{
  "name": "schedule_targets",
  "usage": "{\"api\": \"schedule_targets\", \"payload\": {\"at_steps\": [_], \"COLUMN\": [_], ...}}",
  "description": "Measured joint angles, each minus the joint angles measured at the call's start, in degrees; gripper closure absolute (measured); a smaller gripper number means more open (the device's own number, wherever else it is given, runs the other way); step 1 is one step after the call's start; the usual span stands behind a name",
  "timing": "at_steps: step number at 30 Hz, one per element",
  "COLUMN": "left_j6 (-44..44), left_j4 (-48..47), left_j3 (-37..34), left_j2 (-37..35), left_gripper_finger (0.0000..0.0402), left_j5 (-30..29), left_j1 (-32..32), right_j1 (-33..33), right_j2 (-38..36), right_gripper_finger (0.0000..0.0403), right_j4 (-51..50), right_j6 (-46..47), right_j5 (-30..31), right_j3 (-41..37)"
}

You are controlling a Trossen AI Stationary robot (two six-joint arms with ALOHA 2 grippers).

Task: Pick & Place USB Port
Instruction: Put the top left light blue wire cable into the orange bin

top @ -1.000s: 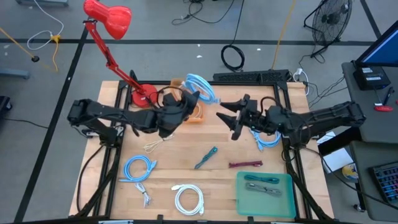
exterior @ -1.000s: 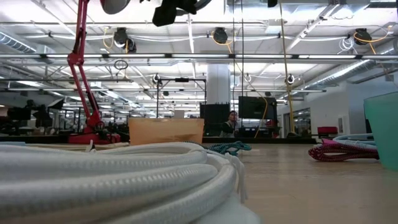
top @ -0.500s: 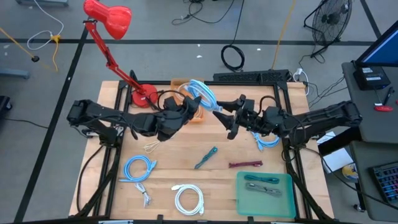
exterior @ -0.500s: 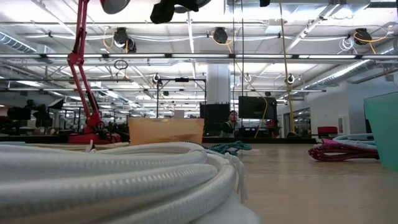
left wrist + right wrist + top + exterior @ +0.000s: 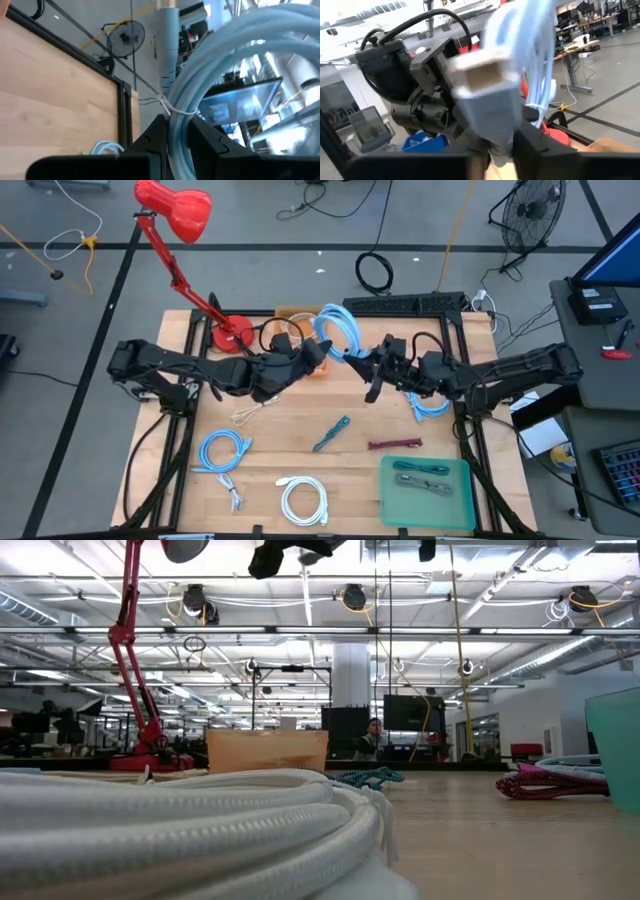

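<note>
A light-blue USB cable coil (image 5: 336, 330), bound with a white tie (image 5: 172, 107), hangs in the air over the table's far middle, between my two grippers. My left gripper (image 5: 318, 354) comes from the left and is shut on the coil's bundled strands. My right gripper (image 5: 357, 363) comes from the right and is shut on the cable's plug (image 5: 485, 80), a pale housing with a metal USB end. Both arms reach roughly level. My left gripper pinches the coil's bundled strands (image 5: 179, 131) between its two fingers (image 5: 156, 136), just below the white tie. It comes roughly level from the table's left. The coil stands up beyond the fingers, lifted clear of the table. My right gripper pinches the plug's pale housing (image 5: 496, 134) between its two fingers (image 5: 530, 145), near its cable end. It comes roughly level from the table's right. The metal USB end (image 5: 481, 73) sticks out past the fingers, clear of the table.
A red desk lamp (image 5: 180, 240) and a tan box (image 5: 300, 365) stand at the far left. On the table lie a blue coil (image 5: 222, 450), a white coil (image 5: 303, 500), a teal cable (image 5: 330, 434), a maroon cable (image 5: 395, 444) and another blue coil (image 5: 430, 402). A teal tray (image 5: 388, 498) sits near right.
My right gripper, open a second ago, has moved only slightly and shut on the coil's plug. My left gripper has rolled, turning the coil so that it leans more toward the right arm.
</note>
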Motion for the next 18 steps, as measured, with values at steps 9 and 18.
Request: {"api": "schedule_targets", "payload": {"at_steps": [9,18], "left_j6": [4.9,10.9], "left_j4": [-13.0,-30.9], "left_j3": [0.1,0.2], "left_j2": [-2.7,-6.2], "left_gripper_finger": [0.0267,0.0296], "left_j5": [10.4,8.3], "left_j1": [-1.0,-3.4], "right_j1": [-1.1,-4.5], "right_j2": [-4.6,-10.3], "right_gripper_finger": [0.0372,0.0372], "right_j4": [-7.0,-15.1], "right_j6": [8.2,20.8], "right_j5": [-4.2,-11.9], "right_j3": [0.0,0.0]}}
